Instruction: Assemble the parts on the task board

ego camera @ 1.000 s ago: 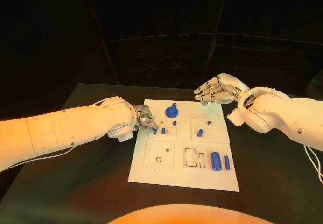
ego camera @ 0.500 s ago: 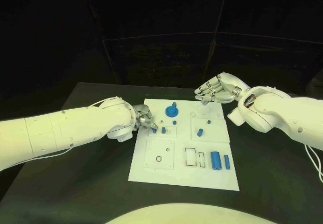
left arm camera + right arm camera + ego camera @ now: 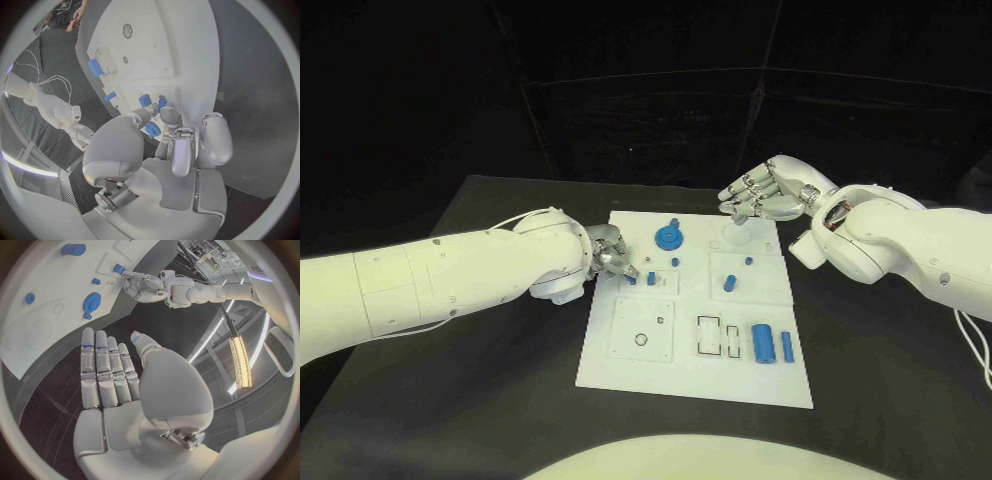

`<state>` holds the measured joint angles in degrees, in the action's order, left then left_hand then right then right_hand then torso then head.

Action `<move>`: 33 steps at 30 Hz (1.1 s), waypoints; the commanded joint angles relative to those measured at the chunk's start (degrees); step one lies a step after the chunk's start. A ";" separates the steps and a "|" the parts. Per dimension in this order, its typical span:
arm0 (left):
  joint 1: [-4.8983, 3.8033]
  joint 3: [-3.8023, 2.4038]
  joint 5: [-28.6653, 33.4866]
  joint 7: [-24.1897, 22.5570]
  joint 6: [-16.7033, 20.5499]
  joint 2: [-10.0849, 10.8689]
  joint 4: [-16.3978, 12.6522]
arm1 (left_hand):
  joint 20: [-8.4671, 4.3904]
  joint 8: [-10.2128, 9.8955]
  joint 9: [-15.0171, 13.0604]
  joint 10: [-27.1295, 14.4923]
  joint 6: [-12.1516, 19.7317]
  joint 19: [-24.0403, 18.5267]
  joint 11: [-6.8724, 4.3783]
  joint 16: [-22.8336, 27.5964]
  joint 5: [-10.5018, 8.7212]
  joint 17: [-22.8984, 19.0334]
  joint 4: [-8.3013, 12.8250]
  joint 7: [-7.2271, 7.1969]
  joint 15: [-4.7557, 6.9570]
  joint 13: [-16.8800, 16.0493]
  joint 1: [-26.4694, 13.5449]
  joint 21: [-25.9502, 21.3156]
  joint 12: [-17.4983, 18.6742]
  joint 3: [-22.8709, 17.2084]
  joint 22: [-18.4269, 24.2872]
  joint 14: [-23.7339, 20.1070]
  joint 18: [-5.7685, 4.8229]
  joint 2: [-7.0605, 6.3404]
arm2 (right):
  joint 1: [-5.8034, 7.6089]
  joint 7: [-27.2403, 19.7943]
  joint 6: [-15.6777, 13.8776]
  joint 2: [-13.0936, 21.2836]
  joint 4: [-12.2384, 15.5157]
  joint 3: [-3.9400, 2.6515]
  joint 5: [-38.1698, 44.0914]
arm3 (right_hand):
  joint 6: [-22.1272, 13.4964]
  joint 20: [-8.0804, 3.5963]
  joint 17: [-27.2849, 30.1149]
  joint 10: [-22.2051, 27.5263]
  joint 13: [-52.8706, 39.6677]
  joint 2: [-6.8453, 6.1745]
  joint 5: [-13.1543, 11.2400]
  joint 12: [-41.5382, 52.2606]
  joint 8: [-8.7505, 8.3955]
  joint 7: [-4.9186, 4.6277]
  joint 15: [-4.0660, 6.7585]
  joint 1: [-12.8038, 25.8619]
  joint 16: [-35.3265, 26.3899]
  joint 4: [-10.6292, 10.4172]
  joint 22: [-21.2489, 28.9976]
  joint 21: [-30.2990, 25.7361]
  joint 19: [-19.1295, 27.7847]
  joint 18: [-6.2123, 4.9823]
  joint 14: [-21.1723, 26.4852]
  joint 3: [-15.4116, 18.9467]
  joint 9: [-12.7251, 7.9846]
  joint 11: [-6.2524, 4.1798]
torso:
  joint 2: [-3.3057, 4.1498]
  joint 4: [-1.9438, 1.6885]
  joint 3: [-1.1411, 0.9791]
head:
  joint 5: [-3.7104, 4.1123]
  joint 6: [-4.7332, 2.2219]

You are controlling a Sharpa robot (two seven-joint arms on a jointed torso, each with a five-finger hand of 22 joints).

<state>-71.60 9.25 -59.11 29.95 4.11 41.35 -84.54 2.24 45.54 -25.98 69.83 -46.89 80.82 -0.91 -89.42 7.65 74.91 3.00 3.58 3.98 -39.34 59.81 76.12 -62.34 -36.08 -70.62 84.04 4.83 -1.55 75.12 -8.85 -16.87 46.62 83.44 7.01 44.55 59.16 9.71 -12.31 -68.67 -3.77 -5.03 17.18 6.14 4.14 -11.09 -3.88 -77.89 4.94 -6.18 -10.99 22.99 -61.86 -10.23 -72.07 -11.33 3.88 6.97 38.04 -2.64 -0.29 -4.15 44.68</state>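
The right robot hand (image 3: 764, 190) has stayed still near the task board (image 3: 661, 360).

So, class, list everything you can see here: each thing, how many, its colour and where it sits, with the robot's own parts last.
Table: one, black, under everything.
Task board: one, white, mid-table.
Round gear-like part: one, blue, far end of the board.
Large cylinder: one, blue, near right of the board.
Slim bar: one, blue, right beside the large cylinder.
Left hand: silver, at the board's left edge, fingers on a small blue part.
Right hand: silver, fingers apart, above the board's far right corner.
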 commanded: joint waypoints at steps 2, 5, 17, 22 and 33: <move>0.47 0.33 -0.97 1.77 -1.65 0.09 -0.08 | -0.23 0.36 -0.07 0.27 -0.05 0.08 -0.22 0.22 0.17 13.36 4.53 -0.45 0.46 -0.05 -0.04 0.27 -0.30 -4.87 -0.08 5.57 -0.43 0.63 | 0.11 -0.33 0.54 -0.07 0.01 -0.04 -0.18 | -0.41 0.10 0.05 0.44 -0.02 -0.04 -0.18 0.18 0.06 0.07 -0.18 -0.26 0.07 0.08 0.05 -0.22 -0.47 -0.21 0.07 0.20 0.07 0.13 | -0.01 0.00 -0.01 | -0.02 -0.05; 0.50 0.33 -0.98 1.90 -1.64 0.12 -0.14 | -0.25 0.50 -0.11 0.29 -0.11 0.06 -0.25 0.24 0.19 13.31 4.49 -0.49 0.49 -0.03 -0.09 0.25 -0.29 -4.97 -0.06 5.56 -0.42 0.63 | 0.11 -0.34 0.55 -0.07 0.01 -0.04 -0.18 | -0.41 0.10 0.05 0.44 -0.02 -0.04 -0.18 0.18 0.06 0.07 -0.18 -0.26 0.07 0.08 0.05 -0.22 -0.47 -0.21 0.07 0.20 0.07 0.13 | 0.00 0.01 -0.02 | -0.03 0.02; 0.56 0.33 -0.99 2.28 -1.91 0.12 -0.29 | -0.42 1.52 -0.46 0.55 -0.38 0.10 -0.48 0.22 0.17 13.36 4.13 -0.79 0.68 -0.29 -0.77 0.30 -0.45 -5.51 -0.18 5.57 -0.44 0.23 | 0.10 -0.34 0.57 -0.07 0.01 -0.04 -0.18 | -0.41 0.10 0.05 0.44 -0.02 -0.04 -0.18 0.18 0.06 0.07 -0.18 -0.26 0.07 0.08 0.05 -0.22 -0.47 -0.21 0.07 0.20 0.07 0.13 | 0.01 0.00 -0.02 | -0.06 0.11; 0.59 0.33 -0.99 2.24 -2.06 0.03 -0.30 | -0.46 1.74 -0.53 0.64 -0.43 0.09 -0.53 0.20 0.16 13.41 4.05 -0.87 0.73 -0.37 -0.95 0.28 -0.51 -5.58 -0.16 5.58 -0.44 0.10 | 0.10 -0.35 0.59 -0.11 -0.02 -0.04 -0.18 | -0.41 0.11 0.07 0.45 -0.02 -0.01 -0.31 0.19 0.06 0.08 -0.18 -0.26 0.08 0.07 0.09 -0.29 -0.50 -0.21 0.08 0.22 0.07 0.12 | -0.01 0.02 -0.01 | -0.04 0.13; 0.65 0.32 -0.98 2.10 -2.04 0.08 -0.49 | -0.51 2.03 -0.62 0.78 -0.49 0.14 -0.62 0.14 0.14 13.53 4.01 -0.98 0.79 -0.54 -1.13 0.35 -0.63 -5.66 -0.26 5.61 -0.46 -0.11 | 0.10 -0.40 0.61 -0.10 -0.06 -0.03 -0.18 | -0.41 0.11 0.07 0.45 -0.02 -0.01 -0.31 0.19 0.06 0.08 -0.18 -0.26 0.08 0.07 0.09 -0.29 -0.50 -0.21 0.08 0.22 0.07 0.12 | 0.02 0.01 -0.01 | 0.03 0.14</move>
<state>-71.41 9.22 -59.70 30.74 3.81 41.45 -84.98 2.05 47.34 -26.69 70.47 -47.53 81.01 -1.54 -89.42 7.52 74.91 2.36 2.96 4.39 -39.83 58.87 76.12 -62.62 -36.73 -70.83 84.05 4.83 -2.06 75.12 -8.87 -16.62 46.57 83.34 7.01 44.56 59.16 9.91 -12.32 -68.67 -3.77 -5.03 17.18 6.14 4.14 -11.09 -3.88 -77.89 4.93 -6.18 -10.95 23.00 -62.05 -10.23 -72.07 -11.33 3.88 6.97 38.03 -2.61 -0.30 -4.13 44.84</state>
